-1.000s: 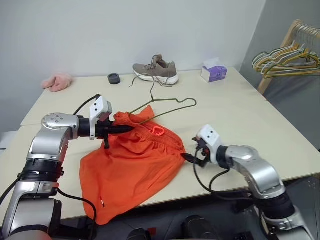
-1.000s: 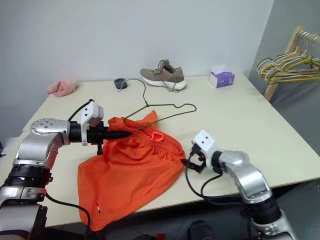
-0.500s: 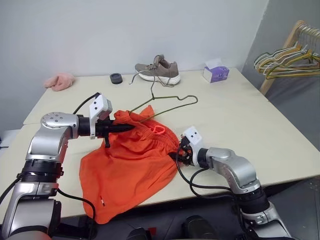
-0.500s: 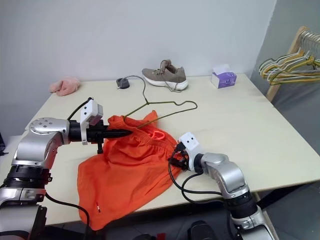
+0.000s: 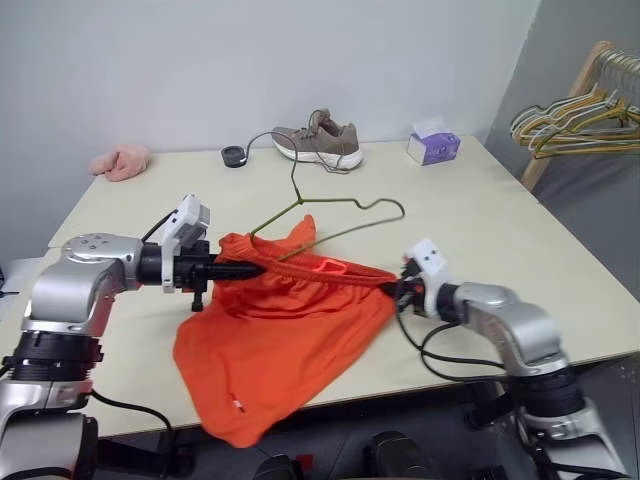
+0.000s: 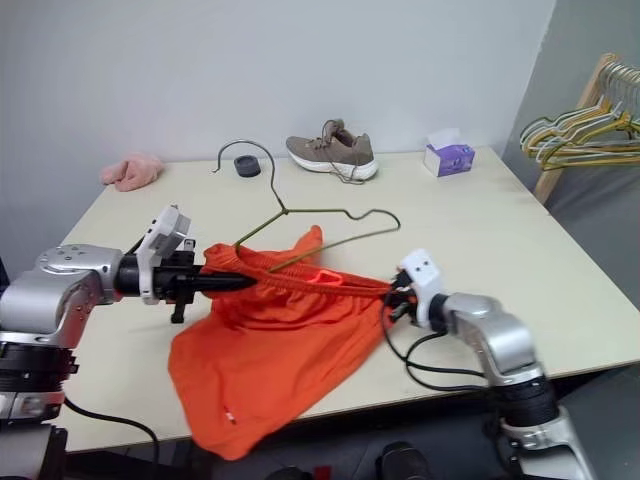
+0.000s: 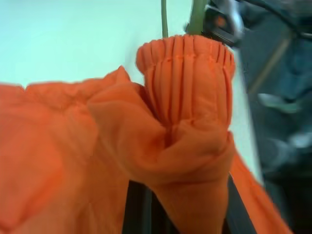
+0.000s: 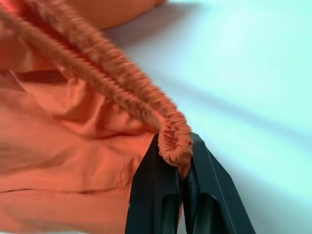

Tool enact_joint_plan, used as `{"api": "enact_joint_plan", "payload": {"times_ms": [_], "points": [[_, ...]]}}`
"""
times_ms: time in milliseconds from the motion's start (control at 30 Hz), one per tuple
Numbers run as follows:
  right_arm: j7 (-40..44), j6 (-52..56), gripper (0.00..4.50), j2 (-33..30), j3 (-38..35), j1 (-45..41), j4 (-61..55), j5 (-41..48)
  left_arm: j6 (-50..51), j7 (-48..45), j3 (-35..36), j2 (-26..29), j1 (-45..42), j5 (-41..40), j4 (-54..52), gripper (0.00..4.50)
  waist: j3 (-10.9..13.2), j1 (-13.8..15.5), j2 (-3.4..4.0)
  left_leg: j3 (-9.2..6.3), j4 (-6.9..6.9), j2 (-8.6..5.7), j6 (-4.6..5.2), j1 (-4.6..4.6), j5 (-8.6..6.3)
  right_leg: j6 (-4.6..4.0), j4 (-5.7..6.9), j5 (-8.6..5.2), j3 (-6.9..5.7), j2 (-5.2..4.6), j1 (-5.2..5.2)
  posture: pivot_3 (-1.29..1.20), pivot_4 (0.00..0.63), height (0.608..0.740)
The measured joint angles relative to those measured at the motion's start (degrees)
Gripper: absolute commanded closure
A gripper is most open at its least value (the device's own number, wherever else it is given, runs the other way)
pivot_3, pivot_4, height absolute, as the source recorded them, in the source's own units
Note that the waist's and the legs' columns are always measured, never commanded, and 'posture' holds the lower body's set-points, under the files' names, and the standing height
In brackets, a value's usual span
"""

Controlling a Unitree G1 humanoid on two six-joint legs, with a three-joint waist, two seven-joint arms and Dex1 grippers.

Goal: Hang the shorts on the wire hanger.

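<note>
Cream table (image 5: pixel 500 215) holds orange shorts (image 5: pixel 290 330), shoe (image 5: pixel 318 141), tissue box (image 5: pixel 432 147).

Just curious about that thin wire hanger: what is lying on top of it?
The orange shorts cover the near lower part of the wire hanger. Its hook, neck and far shoulder stay bare; the covered stretch cannot be seen.

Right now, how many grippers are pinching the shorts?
2. The left gripper clamps one end of the waistband of the shorts; the right gripper clamps the other end, with the band stretched between them above the table.
</note>
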Motion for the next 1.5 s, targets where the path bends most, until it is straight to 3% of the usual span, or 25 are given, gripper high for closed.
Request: {"api": "enact_joint_plan", "payload": {"times_ms": [267,567,900,1500], "points": [[2.7,0.3,4.49,-3.8,-0.1,-0.7,0.0,4.4,-0.4,-4.3,-0.6,3.8,2.0,-0.7,-2.6,4.50,0.0,0.0,0.01,0.04,-0.02,0.03,0.00,0.00,0.00,-0.04,-0.01,-0.02,0.02,0.05,-0.01,-0.18,0.005,0.740],[2.8,3.3,4.49,-6.1,-0.2,-0.7,-3.4,8.8,-11.5,-6.2,-5.2,6.2,2.0,6.1,1.4,4.50,0.0,0.1,0.01,0.08,-0.02,0.03,0.00,-0.01,0.00,-0.04,-0.05,-0.02,0.03,0.03,-0.03,-0.18,0.006,0.740],[2.8,4.9,4.49,-9.0,-0.2,-0.5,-7.7,11.6,-18.5,-4.9,-6.7,5.8,-1.2,8.9,7.6,4.50,0.0,0.1,0.01,0.09,-0.02,0.03,0.00,-0.01,0.00,-0.03,-0.05,-0.02,0.03,0.02,-0.03,-0.19,0.005,0.740],[5.7,1.7,4.49,-15.0,1.3,2.9,-10.1,12.4,-20.0,-5.1,-8.6,5.1,-0.4,8.8,9.7,4.50,0.0,0.1,0.01,0.09,-0.02,0.04,0.00,-0.03,0.00,-0.03,-0.11,-0.02,0.03,0.02,-0.03,-0.20,0.010,0.740]]}}
